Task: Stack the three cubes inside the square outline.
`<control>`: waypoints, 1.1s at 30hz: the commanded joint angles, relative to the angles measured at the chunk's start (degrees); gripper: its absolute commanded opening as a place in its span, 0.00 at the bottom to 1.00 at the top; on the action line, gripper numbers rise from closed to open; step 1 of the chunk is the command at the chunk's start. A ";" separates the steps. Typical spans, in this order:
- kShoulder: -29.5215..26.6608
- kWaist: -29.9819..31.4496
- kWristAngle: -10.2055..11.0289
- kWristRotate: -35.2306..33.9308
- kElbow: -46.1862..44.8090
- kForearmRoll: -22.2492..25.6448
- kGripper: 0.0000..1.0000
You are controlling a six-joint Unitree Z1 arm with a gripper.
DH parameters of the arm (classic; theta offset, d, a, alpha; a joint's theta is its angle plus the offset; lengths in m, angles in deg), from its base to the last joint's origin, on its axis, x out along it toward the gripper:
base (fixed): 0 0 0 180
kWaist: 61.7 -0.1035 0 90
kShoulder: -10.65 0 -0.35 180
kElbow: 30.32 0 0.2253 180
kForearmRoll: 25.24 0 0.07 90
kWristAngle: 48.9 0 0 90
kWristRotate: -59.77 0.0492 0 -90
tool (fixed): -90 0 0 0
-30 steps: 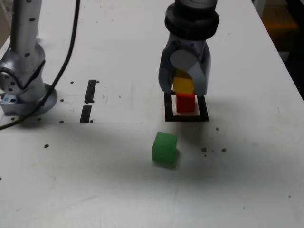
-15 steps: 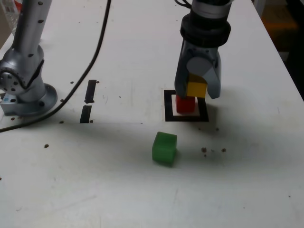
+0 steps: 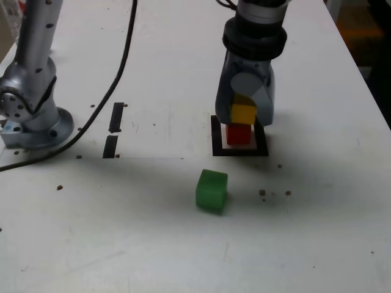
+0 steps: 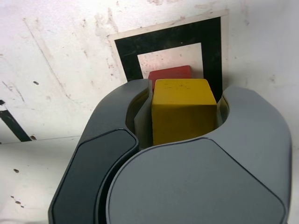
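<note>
We have the gripper (image 3: 244, 116) clamped on the yellow cube (image 3: 243, 113), right above the red cube (image 3: 238, 133) inside the square outline (image 3: 217, 143). The green cube (image 3: 211, 190) waits on the table at seven o'clock from it in the exterior view.

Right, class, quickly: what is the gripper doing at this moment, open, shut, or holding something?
Gripper: shut on the yellow cube, held just above the red cube.
</note>
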 commanded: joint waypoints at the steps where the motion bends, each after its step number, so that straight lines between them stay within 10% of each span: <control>1: -0.67 0.02 -0.05 -0.01 -0.20 -0.11 0.10; 33: -0.04 -0.69 -1.18 0.49 -1.41 -0.68 0.64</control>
